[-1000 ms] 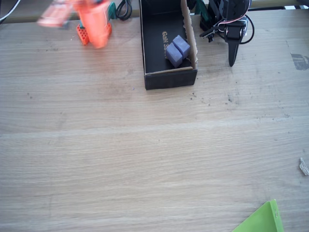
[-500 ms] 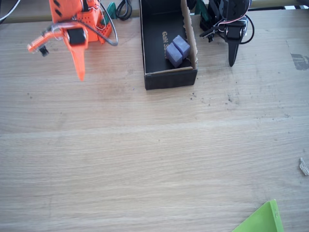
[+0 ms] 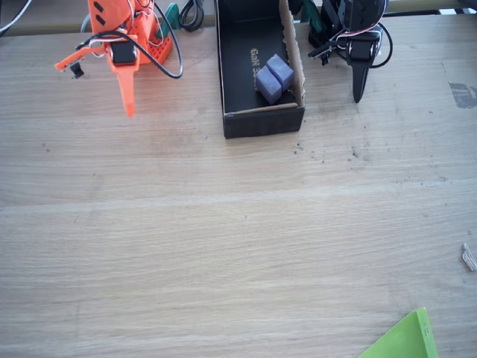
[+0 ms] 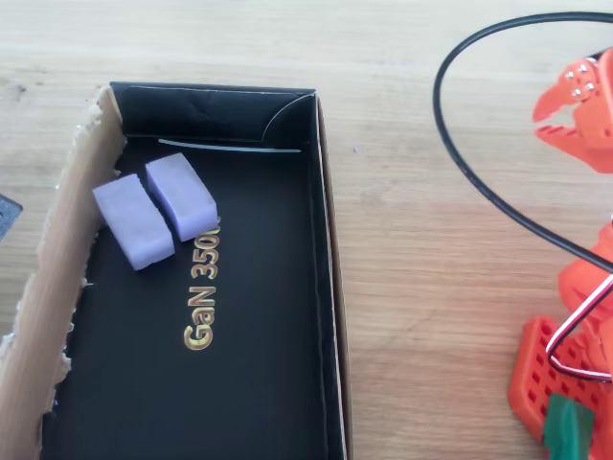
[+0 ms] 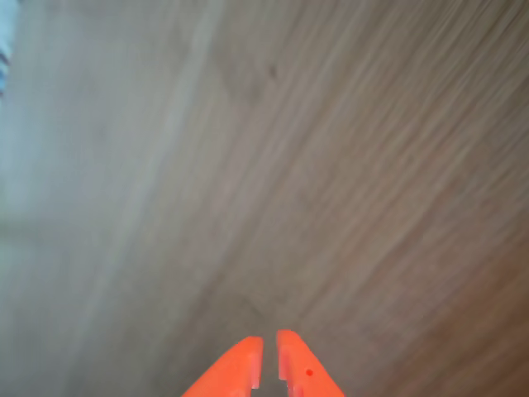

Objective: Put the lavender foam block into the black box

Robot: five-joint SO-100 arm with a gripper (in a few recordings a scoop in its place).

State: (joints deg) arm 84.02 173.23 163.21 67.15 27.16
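Two blocks of foam lie side by side in the black box point(image 3: 257, 71), but the biggest thing in sight is the wooden table point(image 3: 223, 246), which spreads across the whole fixed view. On it, at about twelve o'clock in that view, stands the black box, its right wall raw brown cardboard; in the overhead view point(image 4: 326, 287) that torn brown wall is on the left and gold lettering reading "GaN 350" shows on the black floor.

Next in size is the orange arm at roughly eleven o'clock in the fixed view, well apart from the box on its left. Its gripper point(image 3: 130, 108) points down toward six o'clock over bare wood, and in the wrist view point(image 5: 269, 364) the two orange tips stand almost together with only a thin slit between them — nothing is held.

At five o'clock in the fixed view a green sheet corner point(image 3: 402, 339) pokes in at the edge.

Smallest are the blocks. The lavender foam block point(image 4: 180, 195) rests on the box floor near the far end, touching a slightly darker purple block point(image 4: 133, 220) that lies against the cardboard wall. In the fixed view the pair point(image 3: 280, 71) sits beside that wall — which one is paler is hard to tell there.
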